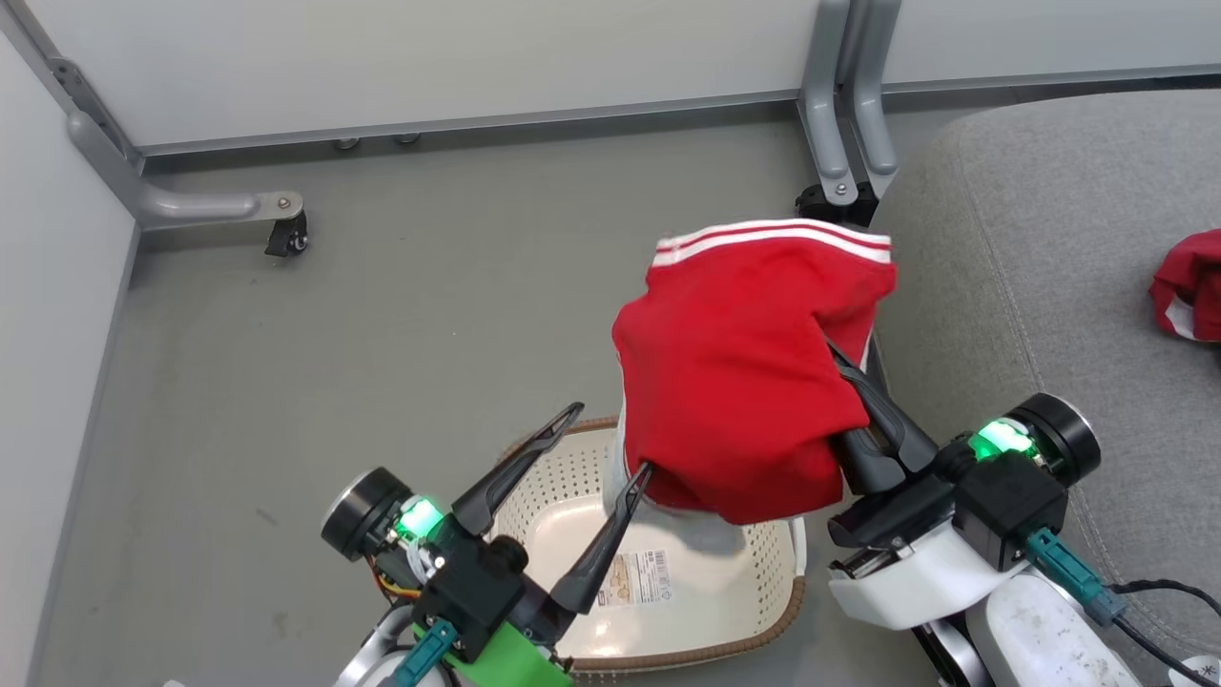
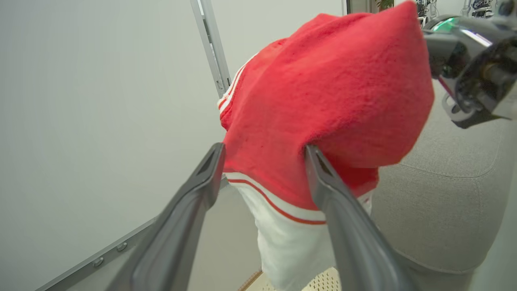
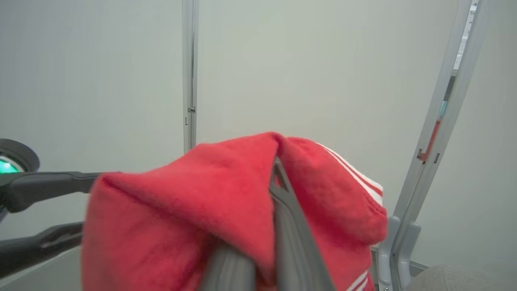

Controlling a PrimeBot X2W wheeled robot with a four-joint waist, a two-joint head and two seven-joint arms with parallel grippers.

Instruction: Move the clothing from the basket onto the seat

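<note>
The striped red garment (image 1: 734,382), with white stripes and a white panel, hangs in the air above the basket (image 1: 687,656), draped over my right gripper (image 3: 278,169). That gripper is shut on its cloth, and the fabric hides the fingertips in the head view. My left gripper (image 1: 610,441) is open over the basket's far rim, one fingertip touching the garment's lower edge. The basket holds nothing but its paper label (image 1: 637,579). Another red garment (image 1: 1188,286), with a white patch, lies on the grey seat (image 1: 1040,239) at the far right.
Grey floor (image 1: 429,315) spreads left of the basket. White partition panels on grey metal legs with castors (image 1: 286,234) close off the back and left. One pair of legs (image 1: 844,105) stands just behind the seat's corner.
</note>
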